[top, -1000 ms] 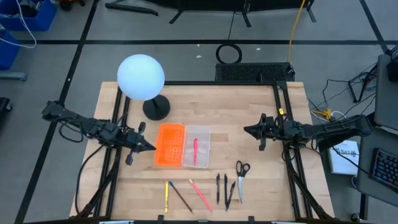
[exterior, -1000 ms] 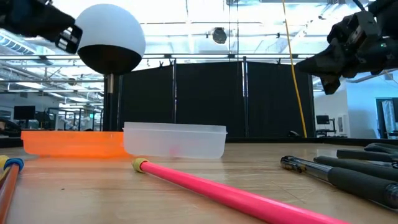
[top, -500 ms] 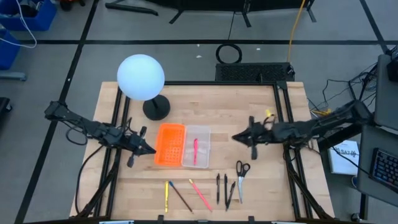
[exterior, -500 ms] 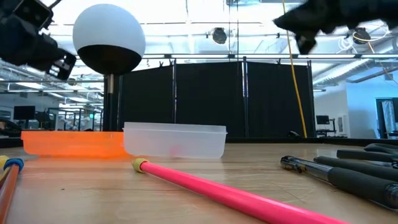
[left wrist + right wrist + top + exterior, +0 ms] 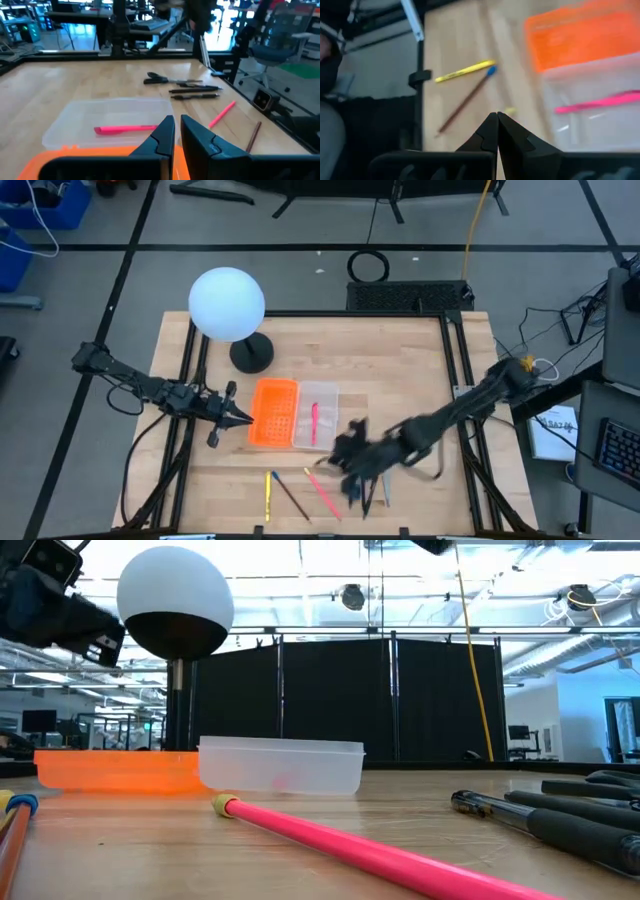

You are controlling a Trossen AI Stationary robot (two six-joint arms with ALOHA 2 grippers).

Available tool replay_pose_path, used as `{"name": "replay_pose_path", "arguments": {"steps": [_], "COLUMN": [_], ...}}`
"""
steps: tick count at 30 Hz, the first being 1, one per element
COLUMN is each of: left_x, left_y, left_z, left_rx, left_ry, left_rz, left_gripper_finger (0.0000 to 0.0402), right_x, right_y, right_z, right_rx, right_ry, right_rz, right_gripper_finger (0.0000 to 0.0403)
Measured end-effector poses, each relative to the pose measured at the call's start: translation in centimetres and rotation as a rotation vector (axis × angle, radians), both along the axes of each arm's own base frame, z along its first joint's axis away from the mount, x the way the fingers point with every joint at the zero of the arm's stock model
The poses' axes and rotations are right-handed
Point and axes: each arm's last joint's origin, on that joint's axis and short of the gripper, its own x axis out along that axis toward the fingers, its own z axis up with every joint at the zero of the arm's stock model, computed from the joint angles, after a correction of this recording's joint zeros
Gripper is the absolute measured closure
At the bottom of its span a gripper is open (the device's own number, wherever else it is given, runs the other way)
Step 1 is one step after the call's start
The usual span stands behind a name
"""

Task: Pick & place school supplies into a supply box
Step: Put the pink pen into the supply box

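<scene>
My right end effector point(image 5: 345, 463), clenched and empty, hung over the pens point(image 5: 366, 481) near the table's front edge, not yet ready to grasp; left end effector point(image 5: 243, 420) slightly parted beside the orange tray point(image 5: 272, 412).

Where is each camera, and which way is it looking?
High view: above the table, looking straight down; shows both arms, the left gripper and the right gripper.
Low view: at table height, looking level across a pink pen to the clear box.
Left wrist view: on the left arm, looking past its fingers at the box.
Right wrist view: on the right arm, looking down past its shut fingers.
Shared: both wrist views see the pink pen in the box.
</scene>
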Motion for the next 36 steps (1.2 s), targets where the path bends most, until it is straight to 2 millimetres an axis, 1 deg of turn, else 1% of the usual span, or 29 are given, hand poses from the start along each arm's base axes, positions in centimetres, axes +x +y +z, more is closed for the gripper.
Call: {"name": "replay_pose_path", "arguments": {"steps": [2,5,8,10,12,15,18,20,23,27,29,31,33,36], "left_x": [0.0,0.0,0.1,0.1,0.1,0.1,0.0,0.0,0.0,0.0,0.0,0.0,0.0,0.0], "left_y": [0.0,0.1,0.2,0.3,0.3,0.3,0.4,0.4,0.4,0.4,0.4,0.4,0.4,0.4], "left_z": [0.0,0.0,0.2,0.4,0.3,-0.1,-0.2,-0.2,-0.2,-0.3,-0.3,-0.3,-0.3,-0.4], "left_rx": [0.003,0.007,0.001,-0.004,0.002,0.022,0.048,0.062,0.080,0.085,0.086,0.088,0.097,0.118], "left_ry": [0.003,-0.001,-0.019,-0.041,-0.034,0.002,0.011,0.006,0.004,0.013,0.014,0.017,0.016,0.016], "left_rz": [0.001,0.023,0.067,0.098,0.115,0.115,0.120,0.120,0.117,0.117,0.117,0.117,0.116,0.113], "left_gripper_finger": [0.0364,0.0364,0.0364,0.0364,0.0364,0.0364,0.0364,0.0364,0.0364,0.0364,0.0364,0.0364,0.0364,0.0364], "right_x": [2.1,5.2,7.8,8.7,9.0,8.7,8.7,8.9,9.2,9.8,10.1,10.4,10.7,11.4], "right_y": [1.8,3.7,4.7,5.0,5.0,4.9,4.7,4.6,4.1,2.9,2.4,1.9,1.5,1.1], "right_z": [0.0,0.2,-0.5,-1.4,-2.6,-4.6,-6.0,-6.5,-6.6,-6.6,-6.6,-6.9,-7.4,-9.0], "right_rx": [0.016,0.081,0.128,0.166,0.189,0.182,0.183,0.183,0.179,0.178,0.173,0.175,0.186,0.233], "right_ry": [0.012,0.015,0.043,0.107,0.185,0.313,0.385,0.392,0.392,0.387,0.391,0.409,0.424,0.470], "right_rz": [0.009,0.021,0.030,0.031,0.012,-0.055,-0.114,-0.128,-0.141,-0.157,-0.141,-0.094,-0.077,-0.095], "right_gripper_finger": [0.0403,0.0403,0.0403,0.0403,0.0403,0.0403,0.0392,0.0374,0.0336,0.0279,0.0259,0.0249,0.0247,0.0251]}}
